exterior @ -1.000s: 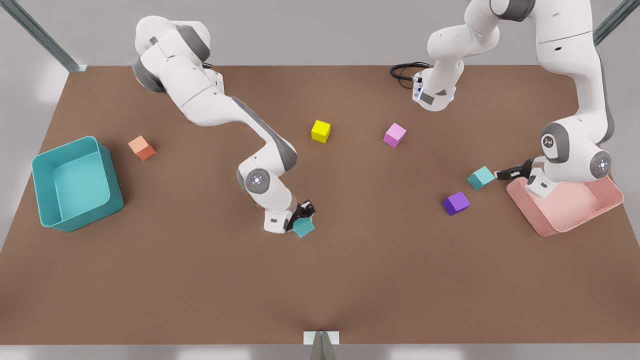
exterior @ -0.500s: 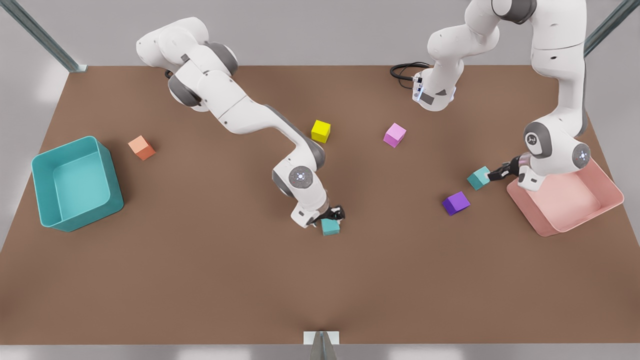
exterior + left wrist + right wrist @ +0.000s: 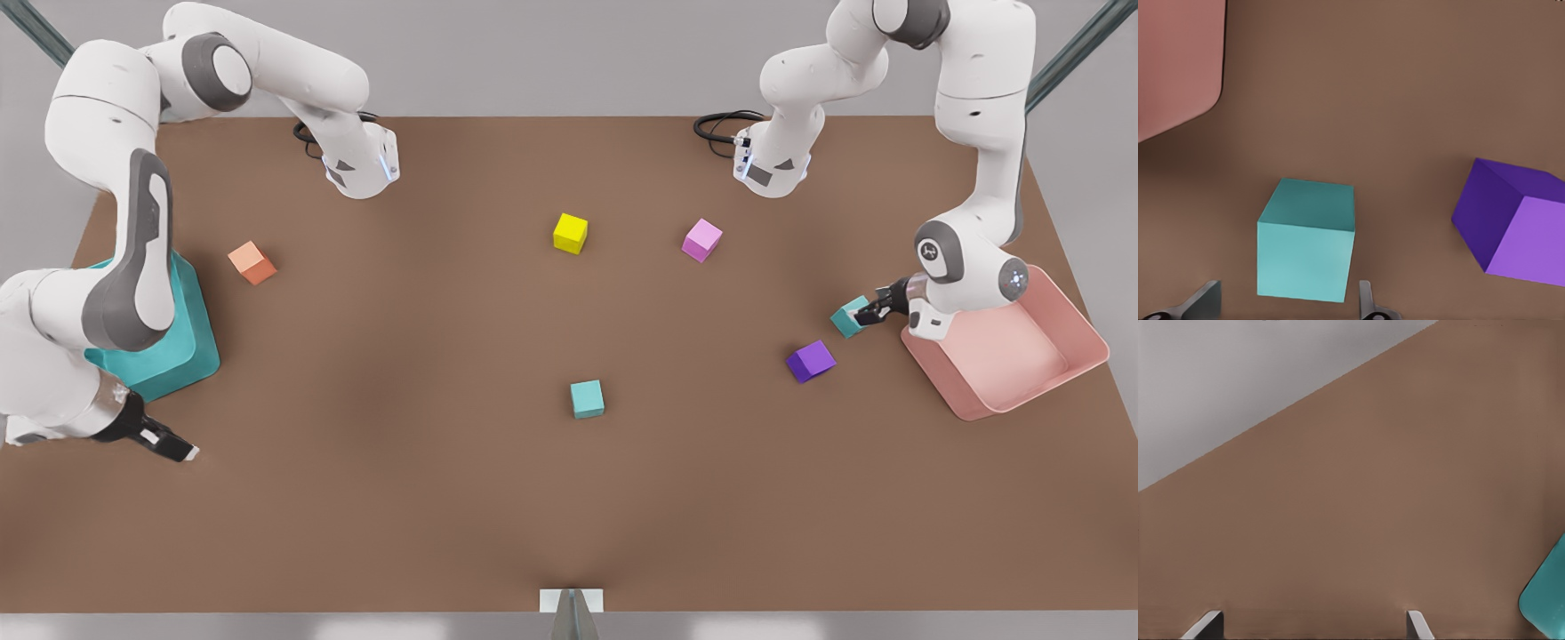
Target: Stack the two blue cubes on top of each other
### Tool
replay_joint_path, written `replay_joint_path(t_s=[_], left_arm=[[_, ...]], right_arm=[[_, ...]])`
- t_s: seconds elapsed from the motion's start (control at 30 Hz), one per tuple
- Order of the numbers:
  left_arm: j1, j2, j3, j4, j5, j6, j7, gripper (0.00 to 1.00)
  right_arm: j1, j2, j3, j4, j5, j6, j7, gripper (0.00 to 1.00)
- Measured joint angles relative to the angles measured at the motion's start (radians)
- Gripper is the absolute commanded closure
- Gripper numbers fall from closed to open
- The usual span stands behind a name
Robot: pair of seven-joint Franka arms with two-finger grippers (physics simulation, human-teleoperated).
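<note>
Teal cube (image 3: 1306,240) between open left claw (image 3: 1288,307) fingers.

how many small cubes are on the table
6, none visibly hidden: orange cube by the teal bin; yellow cube and pink cube at the back; purple cube; one teal cube mid-table; another teal cube at the left gripper.
</note>
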Motion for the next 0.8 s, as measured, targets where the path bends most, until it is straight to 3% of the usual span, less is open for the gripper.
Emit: replay_joint_path(t_s=[0.13,0.63,0.73,0.77,0.8], left_arm=[[0.001,0.022,0.000,0.000,-0.003,0.014,-0.013,0.00],[-0.019,0.115,0.000,-0.016,-0.019,0.052,-0.026,0.00],[-0.019,0.121,0.000,-0.017,-0.020,0.057,-0.024,0.06],[-0.019,0.121,0.000,-0.017,-0.019,0.058,-0.024,0.17],[-0.019,0.122,0.000,-0.017,-0.016,0.059,-0.025,0.21]], right_arm=[[0.003,-0.199,0.001,-0.111,0.025,-0.121,-0.127,0.00],[0.031,-0.213,0.000,-0.131,0.028,-0.243,-0.371,0.00],[0.034,-0.212,0.000,-0.131,0.028,-0.247,-0.398,0.00],[0.035,-0.212,0.000,-0.131,0.028,-0.248,-0.406,0.00],[0.035,-0.212,0.000,-0.131,0.028,-0.249,-0.414,0.00]])
